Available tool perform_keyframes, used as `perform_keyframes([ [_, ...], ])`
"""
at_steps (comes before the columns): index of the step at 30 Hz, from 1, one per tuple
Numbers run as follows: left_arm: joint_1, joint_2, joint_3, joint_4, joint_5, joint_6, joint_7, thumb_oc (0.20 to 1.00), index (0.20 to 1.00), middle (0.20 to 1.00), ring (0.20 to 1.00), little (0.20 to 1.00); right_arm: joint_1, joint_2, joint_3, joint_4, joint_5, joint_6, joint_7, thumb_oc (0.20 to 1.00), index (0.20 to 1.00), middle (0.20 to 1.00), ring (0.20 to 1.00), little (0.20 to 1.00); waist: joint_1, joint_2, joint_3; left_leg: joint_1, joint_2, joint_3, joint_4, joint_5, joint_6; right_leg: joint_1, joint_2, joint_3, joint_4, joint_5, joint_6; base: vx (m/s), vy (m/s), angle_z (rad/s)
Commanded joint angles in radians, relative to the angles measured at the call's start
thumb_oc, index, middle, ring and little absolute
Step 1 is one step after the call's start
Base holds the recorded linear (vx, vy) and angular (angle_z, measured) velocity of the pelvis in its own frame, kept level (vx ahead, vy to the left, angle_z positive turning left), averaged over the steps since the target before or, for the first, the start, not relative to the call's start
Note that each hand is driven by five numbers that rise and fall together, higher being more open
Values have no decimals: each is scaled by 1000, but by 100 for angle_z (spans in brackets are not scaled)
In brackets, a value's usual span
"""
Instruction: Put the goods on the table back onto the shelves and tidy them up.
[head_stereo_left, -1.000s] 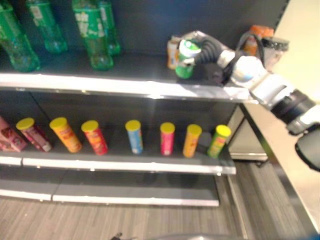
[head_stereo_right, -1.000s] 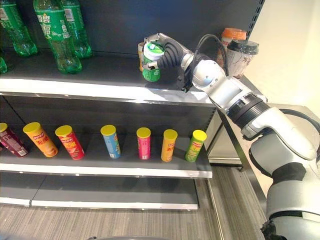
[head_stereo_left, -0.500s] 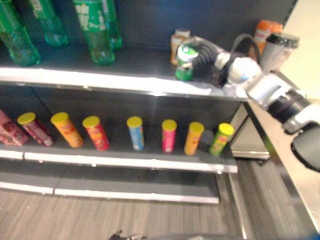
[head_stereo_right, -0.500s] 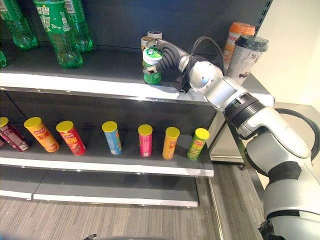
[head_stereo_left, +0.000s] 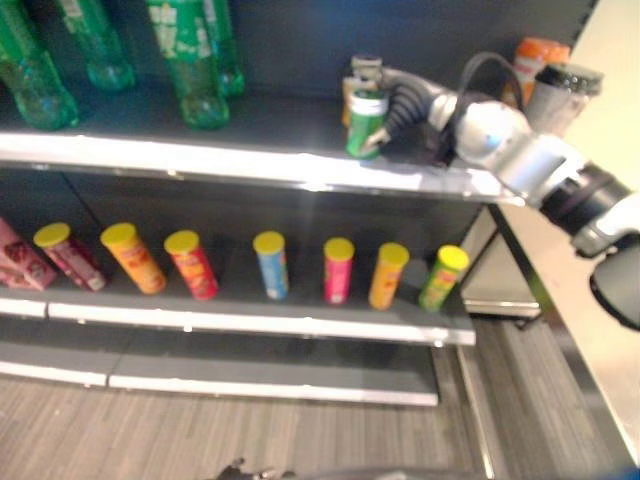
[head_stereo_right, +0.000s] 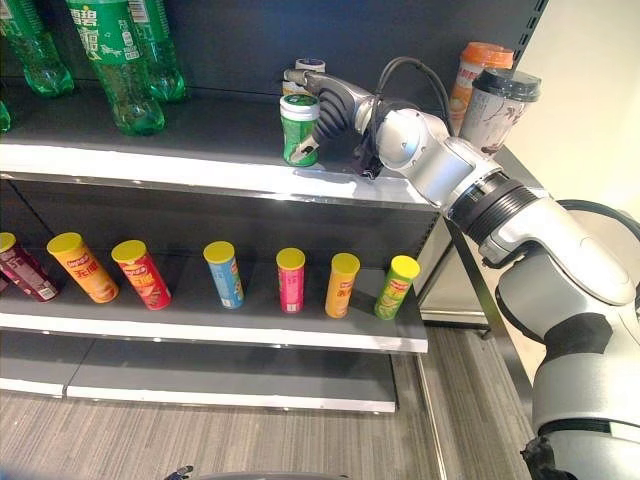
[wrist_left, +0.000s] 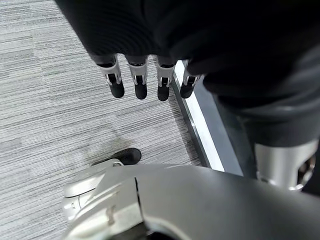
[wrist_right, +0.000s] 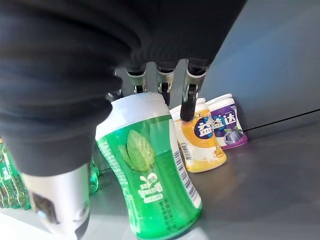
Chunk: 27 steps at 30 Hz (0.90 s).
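Green gum bottle is now standing upright on the top shelf; right hand is loosening, fingers uncurling around it.

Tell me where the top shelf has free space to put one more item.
A wide bare stretch of the top shelf lies between the green soda bottles and the green container by the right hand. Behind that container it is crowded: an orange bottle and a purple one. Two cups fill the right end.

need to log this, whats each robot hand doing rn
Left robot hand: open, holding nothing.
Right robot hand: open around the green bottle standing on the shelf.
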Motion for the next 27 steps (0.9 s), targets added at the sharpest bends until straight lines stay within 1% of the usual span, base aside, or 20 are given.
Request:
perform_keyframes([
  [1,-34,40,-47,28,-25,-15,-9,1000,1000,1000,1000,1000,-148,-60,8,82,-12,-11,-30,1000,1000,1000,1000,1000,36,-43,10,23,-11,-48,1,-94,4,37,-60,13,24,-41,51,0,0,0],
  [5,-27,43,-46,14,-29,-14,-12,1000,1000,1000,1000,1000,-148,-73,-1,72,-10,-11,-37,1000,1000,1000,1000,1000,33,-38,11,22,-12,-47,1,-94,5,37,-59,13,24,-40,50,0,0,0],
  [8,-22,42,-43,4,-37,-14,-15,1000,1000,1000,1000,1000,-151,-100,-13,52,-8,-12,-52,1000,1000,1000,1000,1000,27,-35,11,24,-12,-45,1,-94,6,38,-59,15,25,-40,51,0,0,0],
  [9,-17,42,-39,-4,-39,-13,-16,1000,1000,1000,1000,1000,-145,-120,-34,30,-3,-12,-70,1000,1000,1000,1000,1000,22,-31,12,25,-11,-42,1,-95,6,36,-59,18,26,-40,51,0,0,0],
  [10,-17,42,-39,-4,-39,-13,-16,1000,1000,1000,1000,1000,-144,-120,-35,29,-3,-12,-70,1000,1000,1000,1000,1000,23,-32,12,26,-11,-41,1,-95,6,36,-59,18,26,-40,51,0,0,0],
  [11,-11,38,-33,-14,-43,-8,-17,1000,1000,1000,1000,1000,-110,-143,-96,5,23,-1,-104,1000,1000,1000,1000,1000,13,-24,15,28,-11,-32,1,-97,7,33,-58,24,27,-40,51,0,0,0],
  [12,-10,39,-33,-14,-43,-8,-17,1000,1000,1000,1000,1000,-109,-144,-97,4,22,-1,-104,1000,1000,1000,1000,1000,13,-25,14,28,-11,-32,1,-97,7,33,-58,24,27,-40,51,-23,14,-4],
  [15,-2,35,-31,-23,-49,-3,-21,1000,1000,1000,1000,1000,-66,-146,-152,-29,61,9,-116,1000,1000,1000,1000,1000,2,-17,15,31,-11,-15,1,-100,8,29,-57,31,23,-36,52,-15,12,-7],
  [17,17,16,-36,14,-11,-10,5,1000,1000,1000,1000,1000,-9,-129,-209,-66,96,4,-129,1000,1000,1000,1000,1000,-2,-22,19,33,-10,-7,1,-102,7,28,-56,36,21,-36,51,-25,-3,-12],
  [18,16,9,-31,29,-1,-4,12,1000,1000,1000,1000,1000,6,-124,-221,-69,114,8,-140,1000,1000,1000,1000,1000,-1,-23,22,31,-11,-6,1,-102,6,28,-56,36,20,-38,51,-40,-8,-13],
  [20,10,10,-17,39,2,5,9,1000,1000,1000,1000,1000,37,-123,-228,-82,161,22,-126,1000,1000,1000,1000,1000,0,-24,27,28,-11,-6,1,-101,5,27,-56,37,22,-40,50,-42,-2,-7],
  [21,11,12,-7,40,3,8,5,1000,1000,1000,1000,1000,84,-117,-239,-96,233,31,-112,1000,1000,1000,1000,1000,0,-24,32,26,-12,-5,1,-100,4,27,-56,38,23,-42,50,-30,4,-3],
  [22,11,12,-7,39,3,8,5,1000,1000,1000,1000,1000,84,-118,-239,-96,233,31,-112,1000,1000,1000,1000,1000,0,-24,31,27,-12,-5,1,-100,4,27,-56,38,23,-42,50,-21,7,-4],
  [23,10,13,-6,40,4,8,4,1000,1000,1000,1000,1000,96,-116,-239,-100,263,31,-107,1000,1000,1000,1000,1000,1,-24,32,25,-12,-5,1,-99,4,27,-56,39,23,-42,50,0,0,0],
  [25,17,13,-6,37,8,8,4,1000,1000,1000,1000,1000,122,-118,-235,-129,353,31,-96,1000,1000,1000,1000,1000,2,-24,34,24,-13,-6,1,-99,3,26,-57,40,24,-43,50,0,0,0],
  [27,24,16,-4,31,13,9,3,1000,1000,1000,1000,1000,141,-138,-218,-153,431,38,-80,1000,1000,1000,1000,1000,4,-25,35,24,-15,-9,1,-98,1,25,-57,40,24,-44,50,0,0,0],
])
